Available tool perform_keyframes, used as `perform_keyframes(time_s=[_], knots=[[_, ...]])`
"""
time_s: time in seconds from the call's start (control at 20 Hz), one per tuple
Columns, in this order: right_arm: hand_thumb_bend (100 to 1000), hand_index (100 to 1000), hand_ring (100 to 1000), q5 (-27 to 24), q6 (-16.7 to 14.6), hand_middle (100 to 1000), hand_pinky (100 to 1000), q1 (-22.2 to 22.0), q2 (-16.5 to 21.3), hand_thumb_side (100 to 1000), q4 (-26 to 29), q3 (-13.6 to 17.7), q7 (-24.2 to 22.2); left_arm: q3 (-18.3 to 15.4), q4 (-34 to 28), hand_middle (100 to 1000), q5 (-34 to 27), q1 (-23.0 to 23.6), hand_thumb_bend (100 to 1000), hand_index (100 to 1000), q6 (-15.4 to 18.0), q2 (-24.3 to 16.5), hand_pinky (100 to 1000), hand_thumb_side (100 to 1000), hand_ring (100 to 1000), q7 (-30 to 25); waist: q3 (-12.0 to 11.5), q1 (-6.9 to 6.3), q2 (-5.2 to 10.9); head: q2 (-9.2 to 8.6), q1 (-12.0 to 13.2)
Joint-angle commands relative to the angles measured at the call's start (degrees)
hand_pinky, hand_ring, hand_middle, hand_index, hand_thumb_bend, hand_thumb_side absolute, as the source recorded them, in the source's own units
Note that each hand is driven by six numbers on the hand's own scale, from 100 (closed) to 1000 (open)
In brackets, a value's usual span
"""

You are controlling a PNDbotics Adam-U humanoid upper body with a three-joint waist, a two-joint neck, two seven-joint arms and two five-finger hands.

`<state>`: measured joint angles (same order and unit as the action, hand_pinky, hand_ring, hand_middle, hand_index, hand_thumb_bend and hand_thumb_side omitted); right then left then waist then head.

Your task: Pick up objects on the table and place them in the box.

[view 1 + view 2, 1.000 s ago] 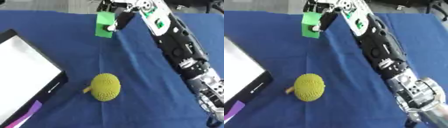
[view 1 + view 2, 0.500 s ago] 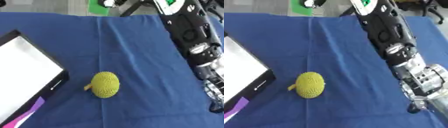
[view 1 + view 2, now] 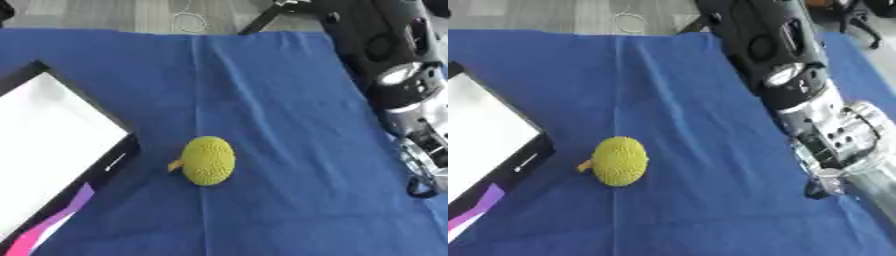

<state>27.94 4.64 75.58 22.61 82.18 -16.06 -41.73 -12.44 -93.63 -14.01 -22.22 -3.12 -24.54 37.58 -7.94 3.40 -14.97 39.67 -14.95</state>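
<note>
We see a bumpy yellow-green ball (image 3: 209,160) with a small orange stub lying on the blue-covered table (image 3: 262,75), just beside the near corner of the white box (image 3: 52,150) at the left. Our right arm (image 3: 798,100) rises along the right side and runs out of view at the top, so neither hand shows.

A lab or office: blue-draped table (image 3: 271,80), grey plank floor (image 3: 122,12), loose cable (image 3: 185,20), chair base (image 3: 859,22).
</note>
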Motion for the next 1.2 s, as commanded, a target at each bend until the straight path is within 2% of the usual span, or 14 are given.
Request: perform_keyframes(time_s=[0.05, 0.35, 1.2], knots=[[320, 700, 484, 0.03, 0.59, 535, 816, 0.88, -1.10, 100, 3.27, -0.94, -0.61, 0.48, -0.48, 599, 0.58, -1.02, 633, 787, -0.06, -0.33, 765, 563, 789, -0.76, -0.35, 0.12, 2.58, 0.77, -0.58], [288, 697, 483, 0.63, 1.28, 532, 815, -1.00, -3.80, 100, 5.58, -2.99, -1.33, 1.61, -0.28, 599, 0.56, -1.88, 634, 787, -0.29, 1.83, 764, 564, 789, -1.87, -1.80, -0.06, 3.06, 1.13, -1.85], [174, 695, 476, 1.25, 3.03, 526, 810, -5.03, -8.93, 100, 5.70, -6.38, -0.82, 3.26, -0.24, 599, 1.67, -3.53, 635, 790, -0.71, 4.58, 763, 565, 789, -3.66, -5.12, 0.09, 3.37, 1.05, -5.40]])
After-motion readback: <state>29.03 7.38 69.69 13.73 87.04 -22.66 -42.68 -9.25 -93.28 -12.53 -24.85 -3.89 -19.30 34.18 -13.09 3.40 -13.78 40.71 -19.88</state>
